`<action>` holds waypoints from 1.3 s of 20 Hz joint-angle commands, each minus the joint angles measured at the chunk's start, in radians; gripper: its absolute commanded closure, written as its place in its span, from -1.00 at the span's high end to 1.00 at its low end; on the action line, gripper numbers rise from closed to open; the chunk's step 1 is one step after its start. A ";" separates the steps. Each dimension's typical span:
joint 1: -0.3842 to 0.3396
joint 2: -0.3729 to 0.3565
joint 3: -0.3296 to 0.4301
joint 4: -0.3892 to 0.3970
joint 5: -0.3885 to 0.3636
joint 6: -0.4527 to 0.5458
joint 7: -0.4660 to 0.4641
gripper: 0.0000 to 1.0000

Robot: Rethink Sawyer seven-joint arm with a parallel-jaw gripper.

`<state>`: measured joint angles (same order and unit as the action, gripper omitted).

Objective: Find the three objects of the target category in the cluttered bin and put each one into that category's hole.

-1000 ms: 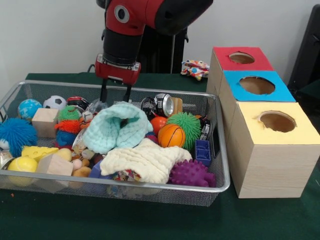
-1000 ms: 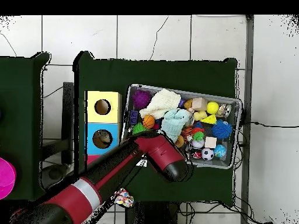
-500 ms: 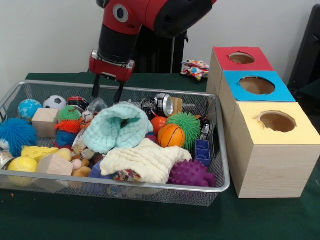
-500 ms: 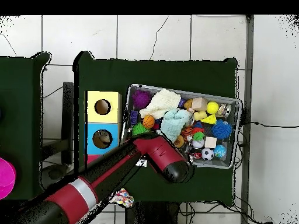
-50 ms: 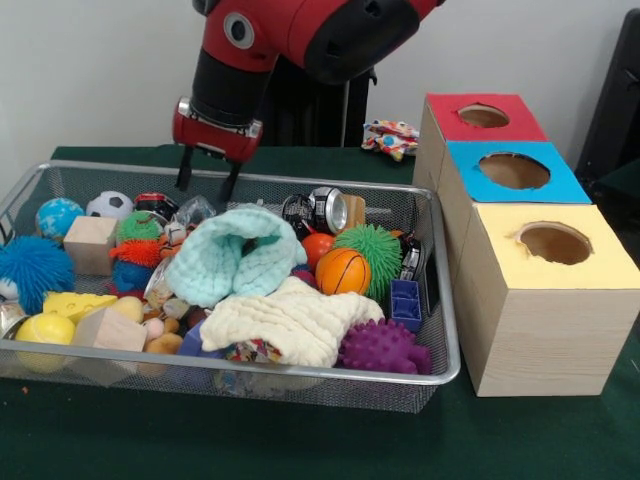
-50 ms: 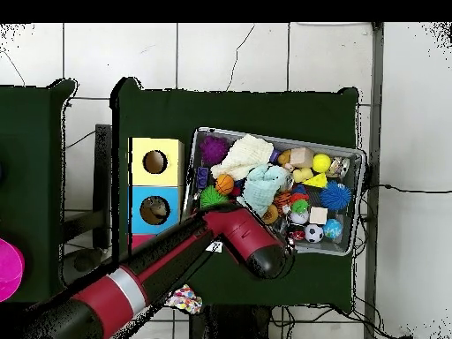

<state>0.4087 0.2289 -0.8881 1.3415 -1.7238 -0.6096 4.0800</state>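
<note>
A: What is in the bin that could be the target?
B: The category isn't named, so I can only list groups. Balls: an orange basketball right of the middle, a green spiky ball just beside it, a purple spiky ball at the near right corner, a blue spiky ball at the left wall, a small football at the back. Cloths: a teal one humped at the centre and a cream one lying in front of it, touching. There are also wooden blocks and cans.

A: And the pincer?
B: Empty, its two black fingers apart, hanging above the bin's back rim, left of centre, touching nothing. From overhead the arm hides it.

A: So which step?
B: Searching, I judge. Nothing is held, and nearly all the visible toys lie in the bin.

A: Next move?
B: Probably to come down on one item at the back left, or to shift a cloth to bare what it covers. Then a carry to the boxes on the table beside the bin: red hole, blue hole or yellow hole.
</note>
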 commanded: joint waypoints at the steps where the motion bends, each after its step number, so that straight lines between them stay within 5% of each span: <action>1: -0.051 0.078 0.126 -0.047 0.084 0.008 0.300 1.00; 12: -0.096 0.125 0.171 -0.106 0.115 0.025 0.280 1.00; 18: -0.196 -0.019 0.272 -0.047 0.266 0.037 0.060 1.00; 22: -0.217 -0.057 0.290 -0.025 0.298 0.015 0.007 1.00; 26: -0.319 -0.146 0.356 0.029 0.515 0.013 -0.318 1.00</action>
<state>0.1949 0.1515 -0.8144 1.3408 -1.4795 -0.6057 4.0673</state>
